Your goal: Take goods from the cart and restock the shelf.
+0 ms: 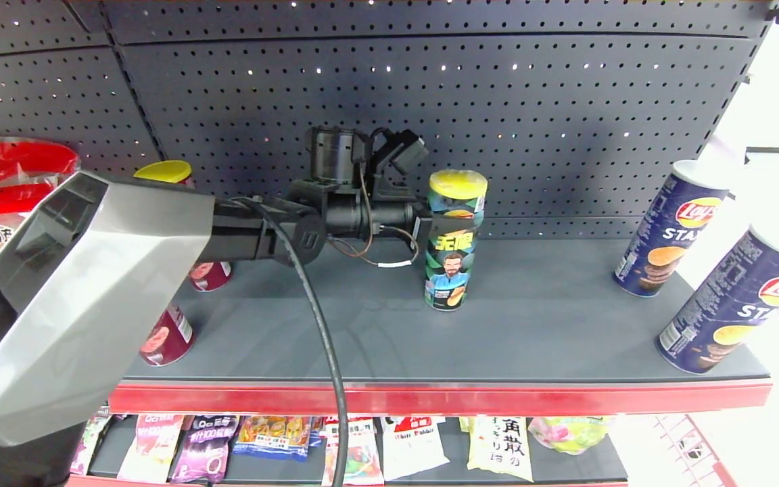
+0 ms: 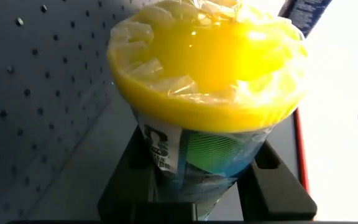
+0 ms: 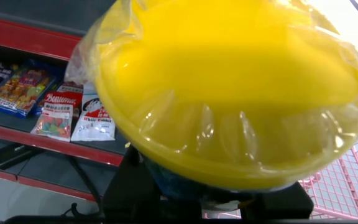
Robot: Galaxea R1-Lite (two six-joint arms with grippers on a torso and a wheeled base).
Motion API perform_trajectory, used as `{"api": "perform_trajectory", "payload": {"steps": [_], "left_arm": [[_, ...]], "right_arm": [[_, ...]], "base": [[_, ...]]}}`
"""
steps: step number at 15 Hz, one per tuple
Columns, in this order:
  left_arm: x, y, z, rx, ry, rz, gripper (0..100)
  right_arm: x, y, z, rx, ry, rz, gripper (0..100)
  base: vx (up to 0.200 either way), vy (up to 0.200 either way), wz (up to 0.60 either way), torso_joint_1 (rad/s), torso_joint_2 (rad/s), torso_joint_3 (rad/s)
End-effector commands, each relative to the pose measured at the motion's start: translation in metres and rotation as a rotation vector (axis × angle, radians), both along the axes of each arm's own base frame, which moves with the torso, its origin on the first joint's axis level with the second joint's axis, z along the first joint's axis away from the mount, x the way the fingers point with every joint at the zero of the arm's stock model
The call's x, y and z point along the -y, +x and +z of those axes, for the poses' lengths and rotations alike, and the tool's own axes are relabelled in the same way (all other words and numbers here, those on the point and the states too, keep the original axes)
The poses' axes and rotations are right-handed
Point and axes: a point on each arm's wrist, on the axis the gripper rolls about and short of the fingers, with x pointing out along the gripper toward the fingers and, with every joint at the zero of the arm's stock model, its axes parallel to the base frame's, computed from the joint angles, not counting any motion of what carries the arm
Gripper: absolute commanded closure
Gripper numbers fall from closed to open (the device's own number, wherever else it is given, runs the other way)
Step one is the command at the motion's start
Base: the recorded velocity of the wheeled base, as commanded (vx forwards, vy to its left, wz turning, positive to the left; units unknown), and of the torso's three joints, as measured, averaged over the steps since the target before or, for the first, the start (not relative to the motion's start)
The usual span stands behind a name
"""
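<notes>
A green chip can (image 1: 454,250) with a yellow lid stands upright in the middle of the grey shelf (image 1: 552,318). My left gripper (image 1: 440,233) reaches it from the left and is shut on its body. In the left wrist view the black fingers (image 2: 129,177) flank the can (image 2: 207,62) on both sides. My right gripper (image 3: 204,199) is shut on a second yellow-lidded can (image 3: 229,81), held in front of the lower shelf; its body is mostly hidden under the lid.
Two blue chip cans (image 1: 670,226) (image 1: 734,301) stand at the shelf's right end. Maroon cans (image 1: 170,335) and red snack bags (image 1: 4,176) sit at the left. Snack packets (image 1: 362,446) fill the lower shelf. A pink wire cart (image 3: 347,186) is at the right.
</notes>
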Motion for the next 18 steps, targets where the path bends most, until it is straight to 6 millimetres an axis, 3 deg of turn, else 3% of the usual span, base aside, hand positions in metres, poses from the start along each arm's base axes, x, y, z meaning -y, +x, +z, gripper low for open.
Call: {"api": "perform_trajectory", "payload": {"steps": [1,5,9,18], "left_arm": [[-0.017,-0.02,0.019,-0.016,0.009,0.007,100],[-0.052,-0.06,0.032,-0.059,0.036,0.023,100],[-0.063,-0.088,0.019,-0.078,0.056,0.026,100],[-0.055,-0.088,-0.006,-0.038,0.039,0.032,100]], "right_arm": [[0.0,0.0,0.0,-0.001,-0.001,0.001,100],[0.0,0.0,0.0,-0.002,-0.001,0.001,100],[0.0,0.0,0.0,-0.001,-0.001,0.001,100],[0.0,0.0,0.0,-0.001,-0.001,0.002,100]], "base": [[0.0,0.0,0.0,0.0,0.0,0.0],[0.0,0.0,0.0,0.0,0.0,0.0],[0.0,0.0,0.0,0.0,0.0,0.0],[0.0,0.0,0.0,0.0,0.0,0.0]]}}
